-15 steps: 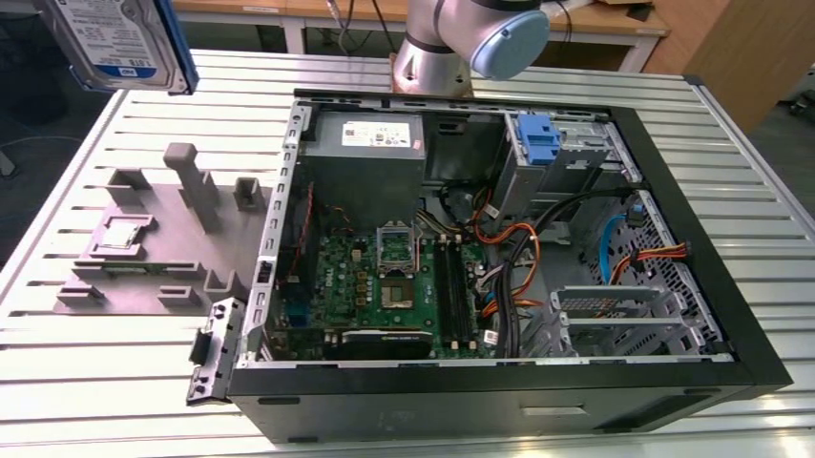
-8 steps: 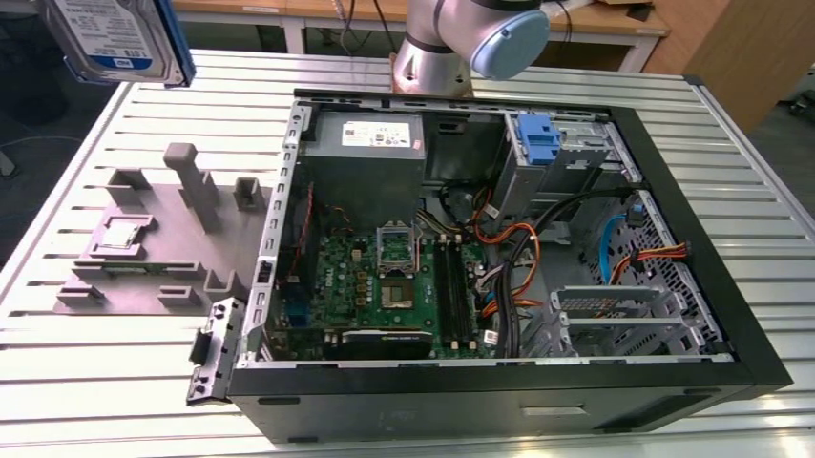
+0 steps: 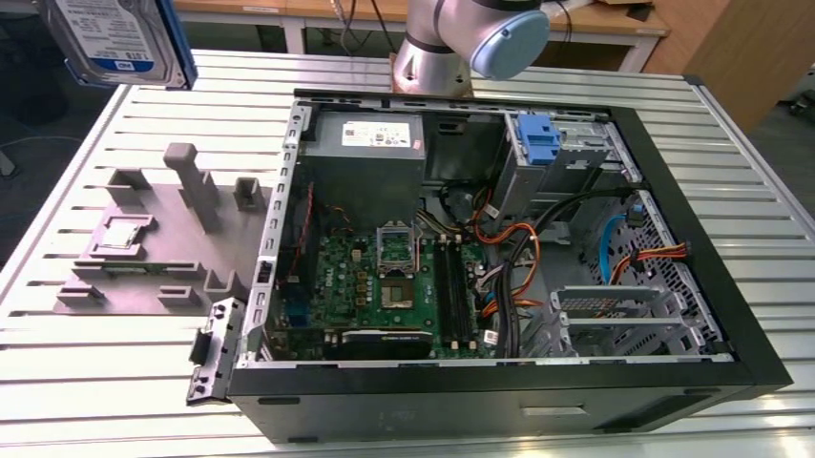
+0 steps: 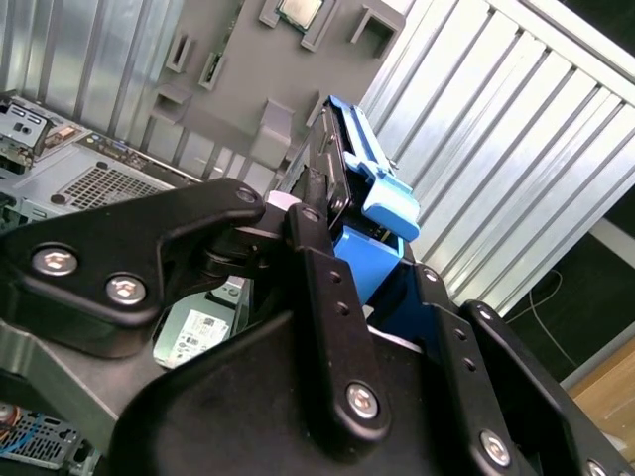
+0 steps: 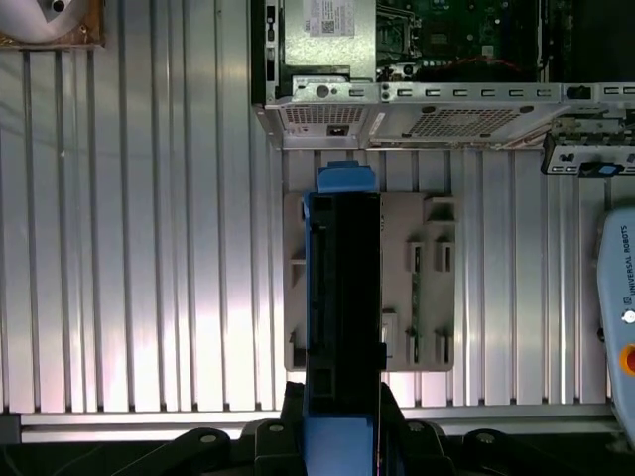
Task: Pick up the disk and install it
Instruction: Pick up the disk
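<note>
Pickup done, install not yet: the pincer (image 4: pixel 327 226) is clenched on the disk (image 3: pixel 114 40), aloft over the grey holder tray (image 3: pixel 153 267) near the surface's (image 3: pixel 732 162) edge — outside the open computer case (image 3: pixel 510 367).

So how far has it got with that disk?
Picking up looks done: the gripper is shut on the disk, held in the air over the grey holder beside the open computer case. Installing is left: the disk is not yet in the case.
</note>
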Controlling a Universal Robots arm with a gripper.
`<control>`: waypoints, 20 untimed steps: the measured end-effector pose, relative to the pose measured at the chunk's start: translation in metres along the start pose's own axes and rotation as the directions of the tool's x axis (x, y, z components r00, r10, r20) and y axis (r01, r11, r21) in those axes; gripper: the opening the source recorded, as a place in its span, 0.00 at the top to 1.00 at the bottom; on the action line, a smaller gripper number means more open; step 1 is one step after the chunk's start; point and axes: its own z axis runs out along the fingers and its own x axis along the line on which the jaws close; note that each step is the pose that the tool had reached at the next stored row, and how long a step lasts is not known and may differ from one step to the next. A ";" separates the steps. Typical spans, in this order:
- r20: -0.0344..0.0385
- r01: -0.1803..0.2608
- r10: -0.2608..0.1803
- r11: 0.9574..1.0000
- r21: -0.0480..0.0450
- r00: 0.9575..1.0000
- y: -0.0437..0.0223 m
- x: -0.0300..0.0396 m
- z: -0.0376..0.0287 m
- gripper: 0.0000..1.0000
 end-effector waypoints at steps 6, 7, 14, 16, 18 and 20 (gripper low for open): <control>0.000 0.000 0.000 1.000 0.000 1.000 0.0023 0.0001 -0.0001 0.63; 0.000 0.000 0.000 1.000 0.000 1.000 0.0025 0.0001 -0.0001 0.63; 0.000 0.000 0.000 1.000 0.000 1.000 0.0096 0.0004 -0.0002 0.63; 0.000 0.000 0.000 1.000 0.000 1.000 0.0097 0.0004 -0.0002 0.63; 0.000 0.000 0.000 1.000 0.000 1.000 0.0097 0.0004 -0.0002 0.63; 0.000 0.000 0.000 1.000 0.000 1.000 0.0098 0.0004 -0.0002 0.63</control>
